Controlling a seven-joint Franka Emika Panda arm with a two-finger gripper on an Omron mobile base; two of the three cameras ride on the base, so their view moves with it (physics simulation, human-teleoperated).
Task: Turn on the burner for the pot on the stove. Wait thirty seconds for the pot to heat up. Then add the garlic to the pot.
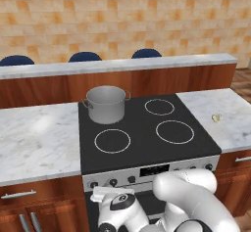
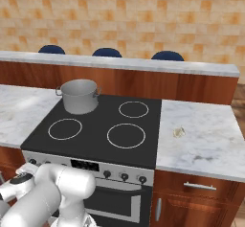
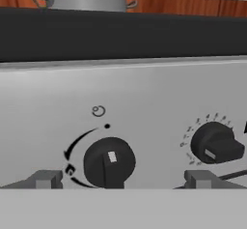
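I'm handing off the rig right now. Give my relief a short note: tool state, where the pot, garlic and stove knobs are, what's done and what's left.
Tool: open, low at the stove front, fingers either side of a black knob on the control strip; not gripping it.
Pot: on the back-left ring. No ring shows a red glow, so the burner looks off.
Garlic: lying on the marble counter right of the stove, untouched.
Done: approach to the knob.
Left: turn the knob, wait thirty seconds, put garlic in the pot.
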